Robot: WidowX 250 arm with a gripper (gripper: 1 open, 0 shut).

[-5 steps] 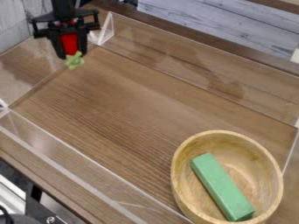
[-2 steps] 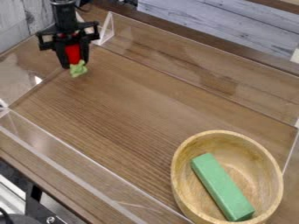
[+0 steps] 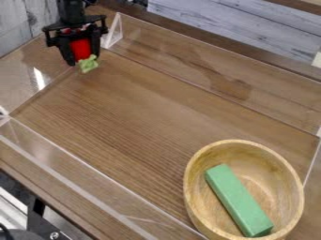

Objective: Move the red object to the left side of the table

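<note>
The red object [image 3: 81, 47], a small glossy red toy fruit with a green stem end [image 3: 88, 64], sits between the fingers of my black gripper [image 3: 79, 49] at the far left of the table [image 3: 150, 112]. The gripper points straight down, low over the wood near the left acrylic wall. The fingers flank the fruit on both sides. At this size I cannot make out whether they still press on it or stand apart from it. The green end pokes out below the fingers, close to the tabletop.
A round light wooden bowl [image 3: 201, 192] stands at the near right with a green rectangular block [image 3: 238, 201] lying in it. Low clear acrylic walls [image 3: 51, 150] border the tabletop. A clear corner piece [image 3: 113, 33] stands just right of the gripper.
The gripper with the red fruit dipped lower over the table's left end, then shifted slightly back up the picture. The bowl and the block have not moved.
</note>
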